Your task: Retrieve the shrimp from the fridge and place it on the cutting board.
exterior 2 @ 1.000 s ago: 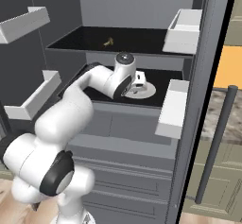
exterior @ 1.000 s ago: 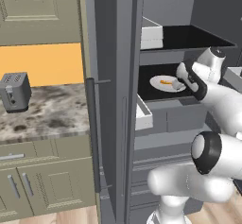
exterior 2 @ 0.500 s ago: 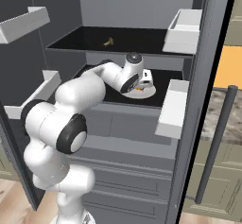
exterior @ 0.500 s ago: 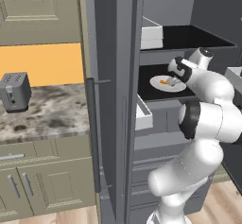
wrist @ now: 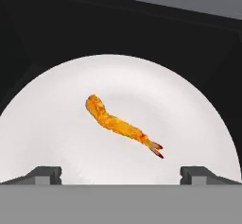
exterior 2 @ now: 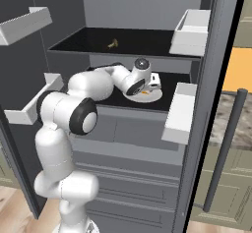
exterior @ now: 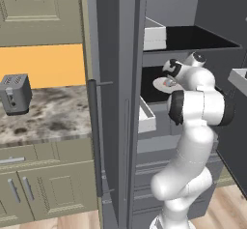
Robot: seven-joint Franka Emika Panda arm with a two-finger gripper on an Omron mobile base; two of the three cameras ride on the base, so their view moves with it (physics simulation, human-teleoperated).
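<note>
Grey toaster [exterior: 14, 94] far left in left base view, on speckled stone counter [exterior: 46, 121], w/ beige-green cabinets [exterior: 41, 184] below & above, orange wall strip betw. Next rightwards: dark grey fridge [exterior: 118, 54], door swung open edge-on, long black bar handle [exterior: 95, 137] down its front. White bins [exterior: 147, 117] on door's inner side, one at upper shelf lvl, one lower. Inside, black shelves; round white plate [exterior: 161, 83] on middle shelf, partly hidden by arm. Gripper [exterior: 169, 82] reached in over plate, a bit of orange visible just under it.

Right base view, left to right: white bins on left door, then arm curling in from lower left, small yellowish item [exterior 2: 113, 43] on upper shelf (too small to ID), gripper [exterior 2: 146, 90] just above plate [exterior 2: 155, 97] on middle shelf, shrimp [exterior 2: 143, 93] a tiny orange fleck there. White bins on right door, black handle beyond, strip of counter & cabinets far right.

Hand view: plate [wrist: 47, 124] close below, shrimp [wrist: 121, 124] lying near its centre, fat end upper left, red-tipped tail lower right. Fingertips [wrist: 45, 175] spread wide at bottom corners, gripper [wrist: 121, 176] open & holding nothing, shrimp betw. the tips' line but apart from both, not touched.
</note>
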